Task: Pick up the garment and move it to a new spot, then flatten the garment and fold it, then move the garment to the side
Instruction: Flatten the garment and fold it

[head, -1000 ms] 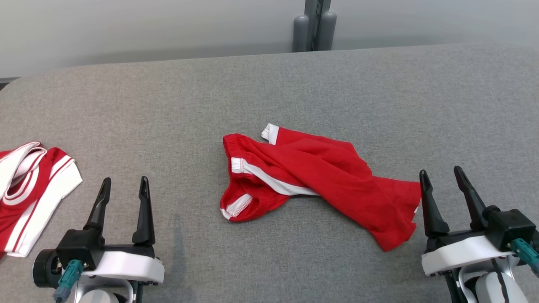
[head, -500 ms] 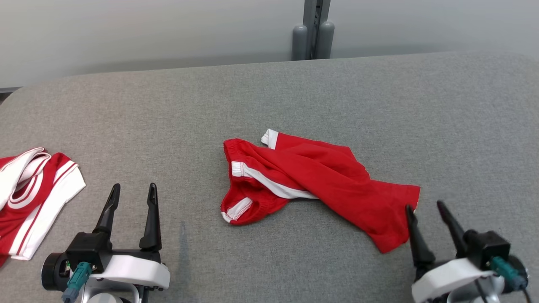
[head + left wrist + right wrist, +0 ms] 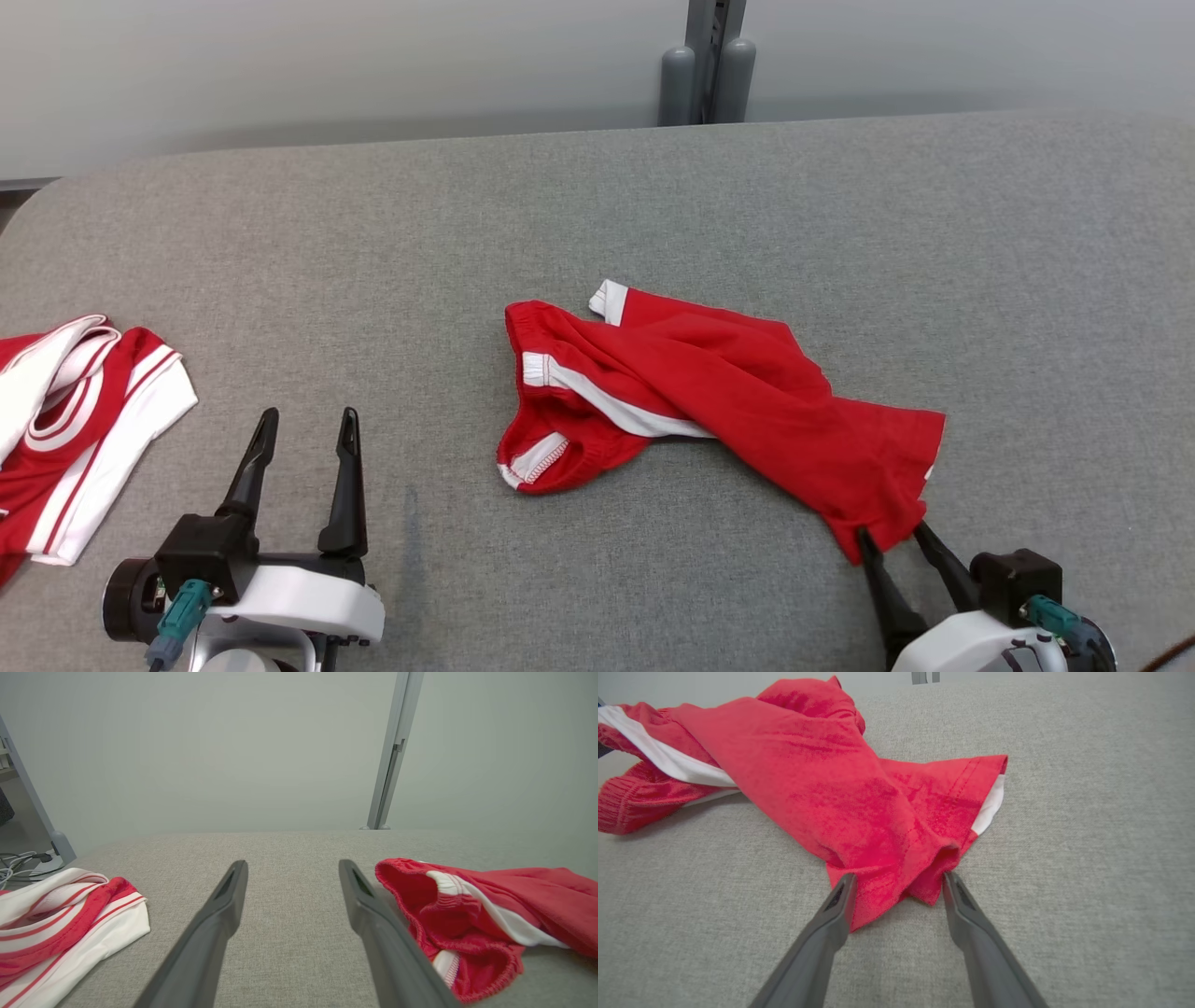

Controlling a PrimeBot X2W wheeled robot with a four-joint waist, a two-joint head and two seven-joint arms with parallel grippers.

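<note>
A: Head view: red shorts (image 3: 709, 401) crumpled mid-desk (image 3: 373, 233). Right gripper (image 3: 890, 532) at their near corner, jaws apart. Left gripper (image 3: 310, 413) well clear, jaws apart.
B: Left wrist view?
A: Shorts just right of the left jaws, untouched.
B: Right wrist view?
A: That corner sits between the open jaws. Step: first pickup. Next, I judge: close on the cloth, then lift.

A wide surface (image 3: 840, 233) of grey woven fabric, rounded at its far left corner, runs up to a plain pale wall (image 3: 327, 65) under soft, even light. A grey metal post (image 3: 714, 56) rises behind its far edge; cables (image 3: 18, 861) lie beyond the left end.
</note>
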